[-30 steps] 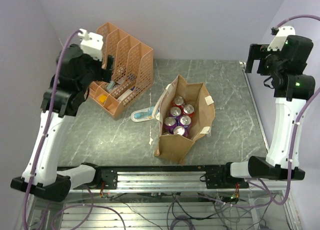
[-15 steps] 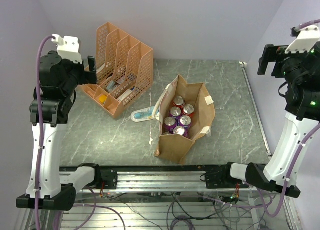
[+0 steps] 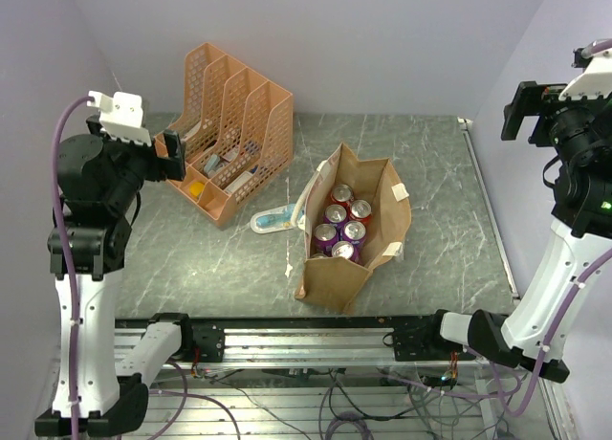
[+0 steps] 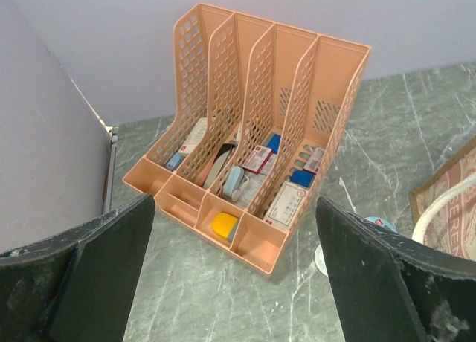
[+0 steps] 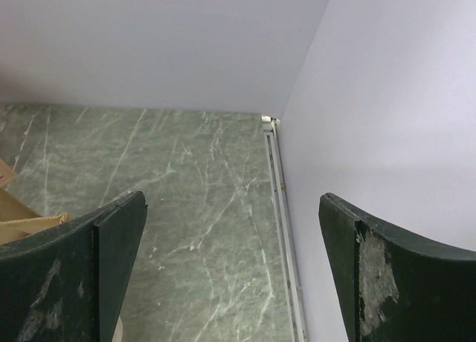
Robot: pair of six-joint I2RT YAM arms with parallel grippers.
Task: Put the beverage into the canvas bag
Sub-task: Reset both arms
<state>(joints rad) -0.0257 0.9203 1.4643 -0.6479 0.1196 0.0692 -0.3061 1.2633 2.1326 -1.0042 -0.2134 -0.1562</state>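
Note:
The canvas bag (image 3: 333, 279) stands open in the middle of the table, tan with white straps. Several beverage cans (image 3: 342, 225), red and purple, stand upright inside it. My left gripper (image 3: 172, 148) hangs high at the far left, open and empty, well away from the bag. In the left wrist view, my left gripper (image 4: 234, 268) spreads over the table, with a corner of the bag (image 4: 452, 189) at the right edge. My right gripper (image 3: 531, 110) is raised at the far right, open and empty. My right gripper (image 5: 230, 230) faces the table's back right corner; a bag edge (image 5: 26, 224) shows at left.
An orange mesh file organiser (image 3: 234, 124) with small items stands at the back left, also in the left wrist view (image 4: 253, 134). A white and blue flat object (image 3: 273, 218) lies left of the bag. A metal rail (image 3: 488, 210) and walls bound the table.
Both arms have drawn back and up: the left one away from the organiser toward the left wall, the right one toward the right wall. Both grippers stayed open. The bag has not moved.

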